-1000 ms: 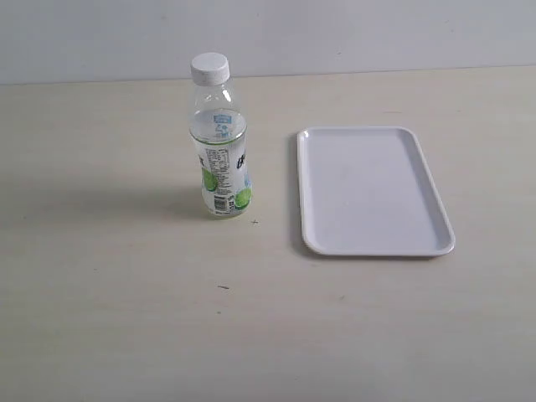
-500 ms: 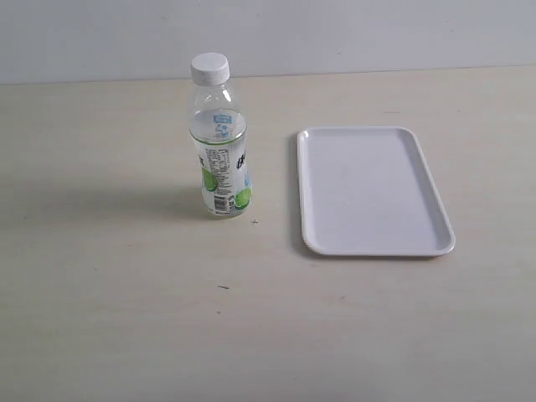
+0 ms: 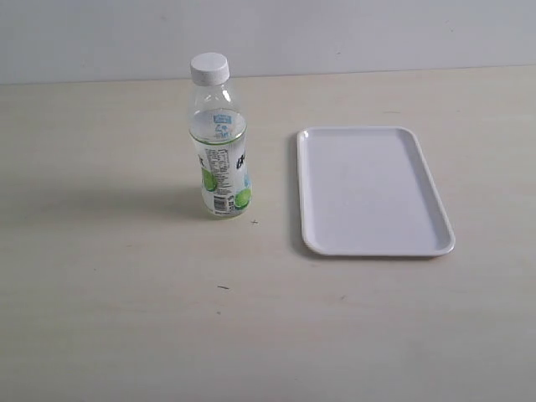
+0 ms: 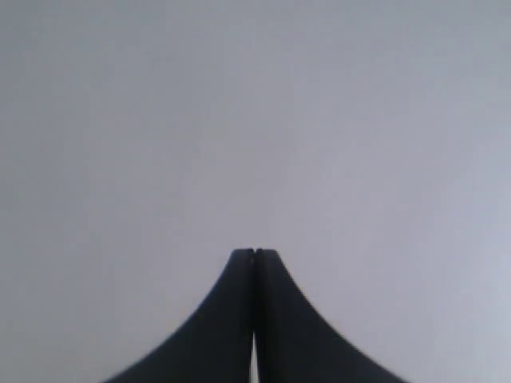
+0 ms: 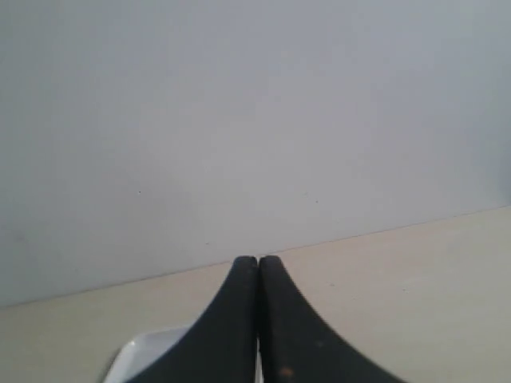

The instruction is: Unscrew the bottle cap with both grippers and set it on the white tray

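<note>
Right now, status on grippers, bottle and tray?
Shut, empty: left gripper, right gripper. Standing upright: bottle, bottle cap on, beside white tray, not touching. Nothing between them.

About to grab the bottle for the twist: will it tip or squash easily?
Probably tippy: the bottle stands tall and narrow on the bare table, with nothing bracing it. Its clear plastic looks thin, so a hard squeeze would likely dent it. The smooth round body may turn in the grip when the cap is twisted.
</note>
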Tool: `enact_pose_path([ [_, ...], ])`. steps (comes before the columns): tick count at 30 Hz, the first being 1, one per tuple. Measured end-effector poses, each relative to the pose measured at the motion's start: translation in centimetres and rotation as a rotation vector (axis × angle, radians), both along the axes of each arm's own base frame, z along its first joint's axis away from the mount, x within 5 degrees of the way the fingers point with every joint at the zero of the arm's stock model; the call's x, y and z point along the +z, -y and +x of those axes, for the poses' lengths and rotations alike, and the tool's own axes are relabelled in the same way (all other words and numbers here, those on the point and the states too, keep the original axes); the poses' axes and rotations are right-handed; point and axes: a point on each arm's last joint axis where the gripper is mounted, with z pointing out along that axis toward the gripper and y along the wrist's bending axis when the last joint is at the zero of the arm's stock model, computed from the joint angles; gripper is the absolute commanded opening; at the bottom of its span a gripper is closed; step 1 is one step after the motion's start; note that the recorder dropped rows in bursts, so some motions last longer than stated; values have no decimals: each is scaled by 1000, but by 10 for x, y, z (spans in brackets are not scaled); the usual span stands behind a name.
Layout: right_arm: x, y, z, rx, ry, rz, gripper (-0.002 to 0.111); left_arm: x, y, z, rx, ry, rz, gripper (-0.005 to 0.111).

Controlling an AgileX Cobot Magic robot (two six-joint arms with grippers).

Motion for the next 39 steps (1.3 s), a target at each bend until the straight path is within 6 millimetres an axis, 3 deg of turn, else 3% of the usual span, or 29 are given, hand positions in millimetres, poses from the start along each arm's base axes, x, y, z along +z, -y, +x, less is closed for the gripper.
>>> enact_pose_path([
  [2, 0, 0, 0, 2, 6, 28, 0, 25, -3, -16, 35, 286, -9, 0],
  [5, 1, 0, 0, 9, 26, 132, 0, 76, -3, -21, 66, 376, 37, 0],
  [6, 1, 0, 0, 14, 35, 201, 0, 102, 0, -8, 88, 335, 114, 0],
  [7, 1, 0, 0, 16, 37, 222, 0, 112, 3, 3, 92, 301, 159, 0],
  [9, 1, 0, 0, 17, 41, 247, 0, 124, 11, 46, 72, 159, 299, 0],
  [10, 1, 0, 0, 18, 44, 254, 0, 117, 18, 78, 28, 45, 381, 0],
  [11, 2, 0, 0, 18, 54, 256, 0, 109, 21, 95, -1, -19, 418, 0],
  [12, 4, 1, 0, 16, 82, 255, 0, 89, 28, 124, -57, -123, 499, 0],
  [15, 7, 1, -1, 15, 112, 254, 0, 50, 41, 164, -184, -251, 649, 0],
  [19, 7, 1, -1, 15, 112, 255, 0, -5, 55, 196, -376, -362, 754, 0],
  [28, 6, 1, -1, 16, 105, 261, 0, -77, 68, 239, -560, -426, 740, 0],
  [34, 6, 1, -1, 16, 103, 261, 0, -124, 73, 244, -604, -384, 913, 0],
  [39, 6, 1, -1, 16, 101, 261, 0, -157, 76, 246, -668, -381, 933, 0],
])
